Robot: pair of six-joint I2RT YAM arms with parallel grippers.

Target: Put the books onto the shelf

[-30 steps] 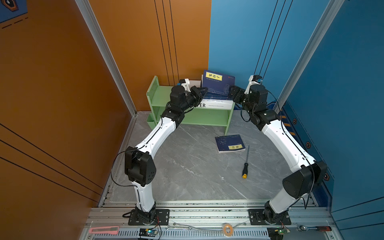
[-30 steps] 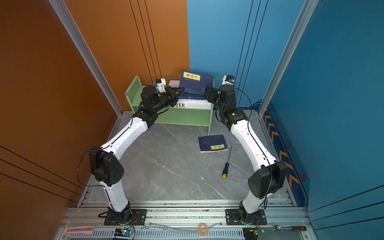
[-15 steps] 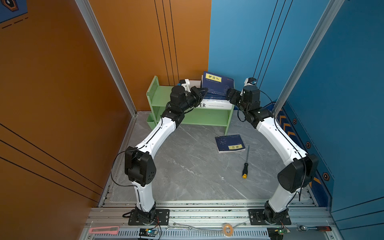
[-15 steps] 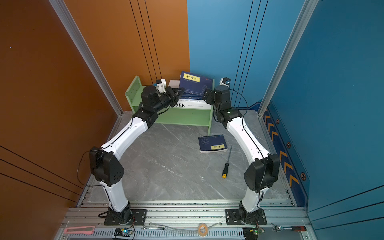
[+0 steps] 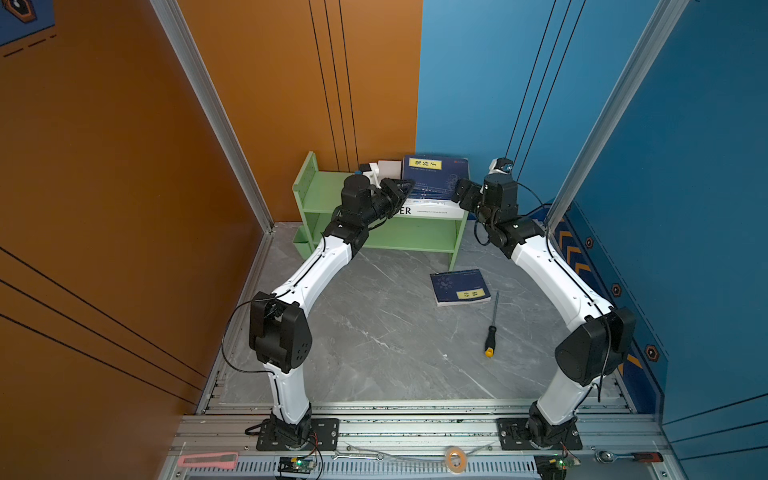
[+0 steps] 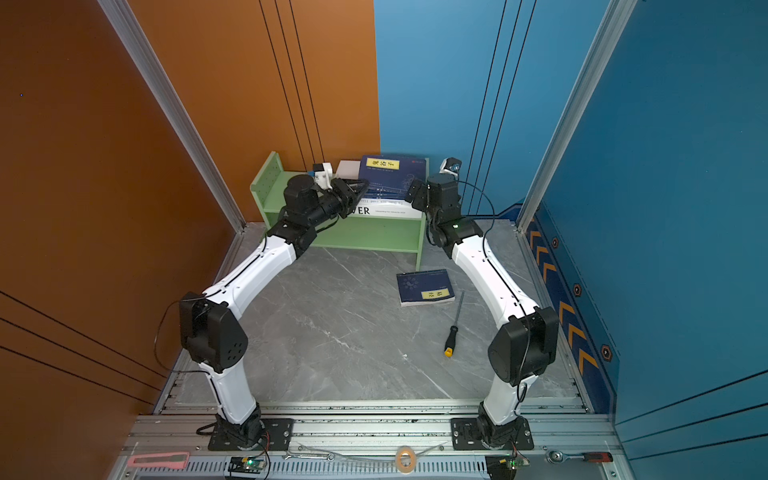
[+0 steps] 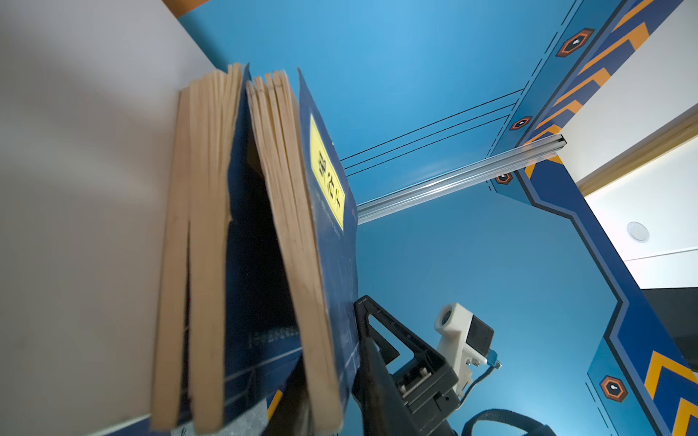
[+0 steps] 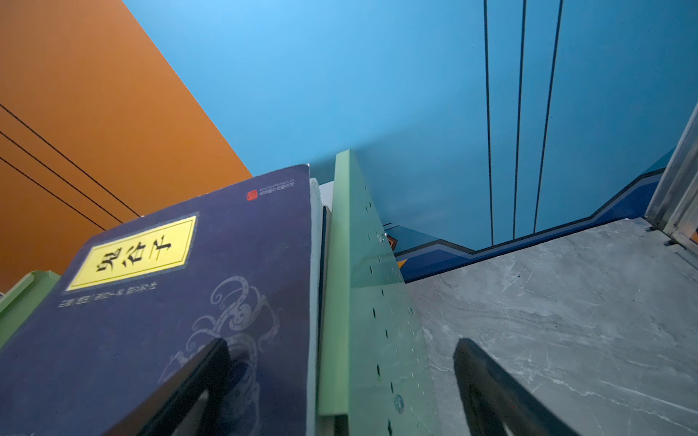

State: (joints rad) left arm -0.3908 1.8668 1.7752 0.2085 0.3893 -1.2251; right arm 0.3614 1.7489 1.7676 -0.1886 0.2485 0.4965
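Note:
A dark blue book (image 5: 436, 174) with a yellow label leans at the right end of the green shelf (image 5: 324, 195), above a white book (image 5: 432, 211) lying flat. In the left wrist view a second blue book (image 7: 204, 245) stands behind it. My left gripper (image 5: 405, 185) is starting to open around the labelled book (image 7: 298, 211), one finger on each face. My right gripper (image 5: 459, 191) is open and straddles the shelf's end panel (image 8: 362, 302), one finger over the cover (image 8: 170, 302), one outside. Another blue book (image 5: 459, 286) lies flat on the floor.
A screwdriver (image 5: 492, 328) with a yellow-tipped handle lies on the grey floor beside the floor book. Orange and blue walls close in the back and sides. On the front rail lie a pink tool (image 5: 208, 460), a tape roll (image 5: 455, 457) and a ratchet (image 5: 623, 457).
My right gripper has edged left, closer to the shelf's right end and the leaning book. The left arm has hardly moved, but the labelled book has tipped down towards the stack.

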